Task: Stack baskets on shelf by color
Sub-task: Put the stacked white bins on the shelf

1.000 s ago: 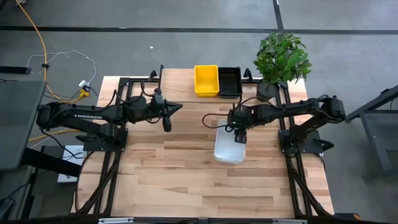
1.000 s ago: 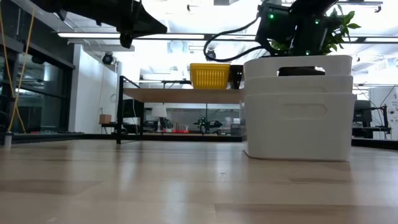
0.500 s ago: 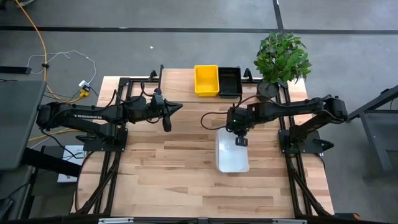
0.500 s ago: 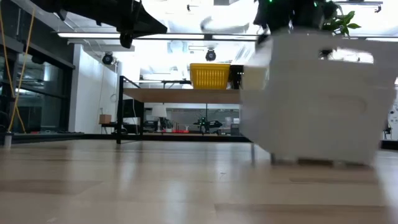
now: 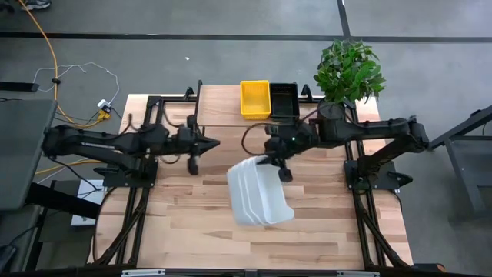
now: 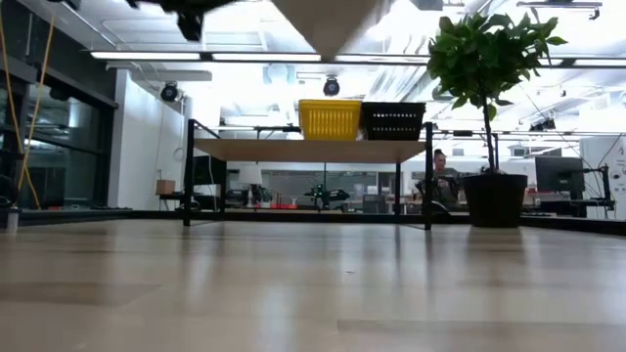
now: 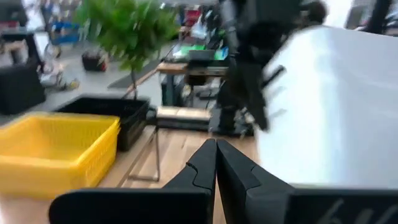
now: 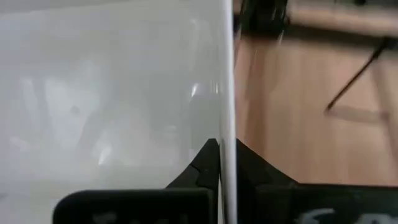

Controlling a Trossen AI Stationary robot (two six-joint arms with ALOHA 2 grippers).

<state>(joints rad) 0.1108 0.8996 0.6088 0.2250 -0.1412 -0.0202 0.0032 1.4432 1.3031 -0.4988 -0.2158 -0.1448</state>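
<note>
**benchguy:** From overhead, the worktop (image 5: 231, 231) is pale wood planks on a black frame, grey floor all round, and an orange cable (image 5: 48, 54) snaking off past the left edge. The shelf (image 5: 231, 104) sits at the far edge with a yellow basket (image 5: 254, 99) and a black basket (image 5: 284, 100) side by side on it, touching. A potted plant (image 5: 348, 73) stands at the far right corner. The right gripper (image 5: 281, 165) is pinched onto the rim of the white baskets (image 5: 257, 194), a nested stack hanging tilted over the middle of the worktop. The left gripper (image 5: 194, 159) waits near the far left part, fingers together, holding nothing.

**tablecam_fan:** And from table height?

**benchguy:** Bare wood in front, then the shelf top (image 6: 303, 150) on thin black legs, with the yellow (image 6: 331, 118) and black (image 6: 394, 119) baskets on top and the plant (image 6: 489, 108) to their right. Only a pale corner of the white stack (image 6: 333, 20) pokes in at the top edge. Behind is a bright workshop with strip lights, desks, and a person (image 6: 437, 171) seated far back.

**tablecam_fan:** Wrist cams?

**benchguy:** Left wrist: its own fingers (image 7: 205, 168) pressed shut, the yellow basket (image 7: 56, 152) and black one (image 7: 106, 112) ahead, the white stack (image 7: 336, 112) with the other arm on it. Right wrist: fingers (image 8: 208, 162) clamped either side of the white wall (image 8: 112, 87), wood planks beyond.
</note>
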